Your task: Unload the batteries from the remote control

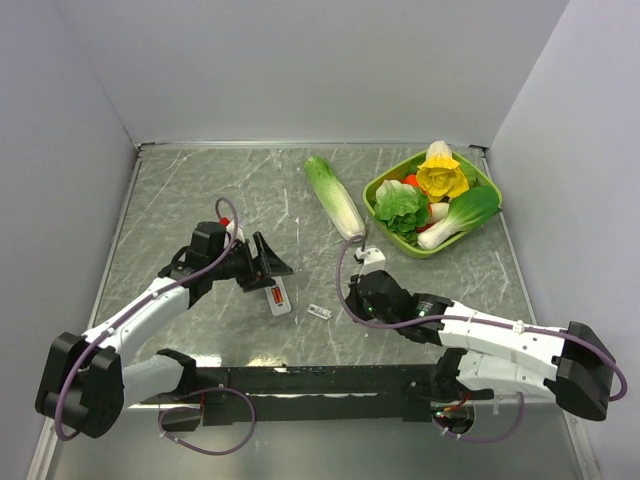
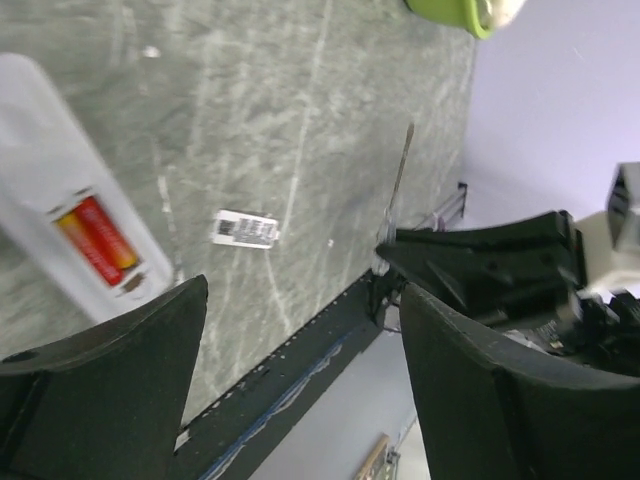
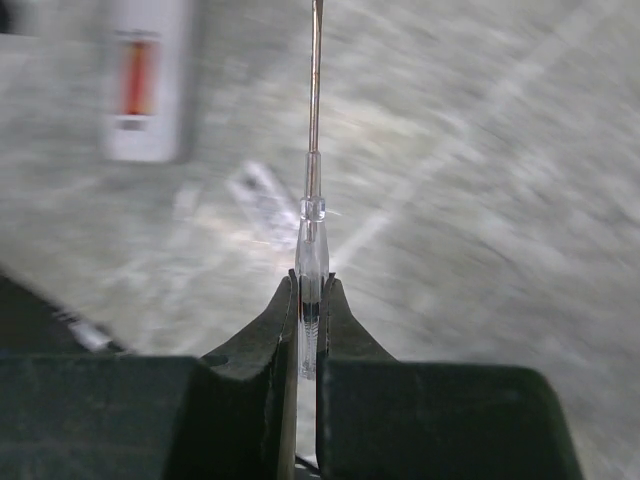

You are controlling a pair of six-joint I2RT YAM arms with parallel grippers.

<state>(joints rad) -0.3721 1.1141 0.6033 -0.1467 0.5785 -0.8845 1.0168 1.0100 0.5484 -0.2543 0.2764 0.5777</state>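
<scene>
The white remote control (image 1: 278, 297) lies on the table with its back open. A red-orange battery (image 2: 97, 240) sits in its recess; a second one cannot be made out. The remote also shows in the left wrist view (image 2: 70, 200) and, blurred, in the right wrist view (image 3: 148, 80). My left gripper (image 1: 266, 264) is open and empty just behind the remote, its jaws wide apart (image 2: 300, 300). My right gripper (image 1: 353, 297) is shut (image 3: 310, 285) on a thin clear-handled screwdriver (image 3: 313, 150) whose tip points toward the back of the table.
The small flat whitish cover piece (image 1: 319, 312) lies between the remote and the right gripper. A long pale-green cabbage (image 1: 333, 198) lies at the back centre. A green bowl (image 1: 486, 182) of toy vegetables stands at the back right. Walls enclose the table.
</scene>
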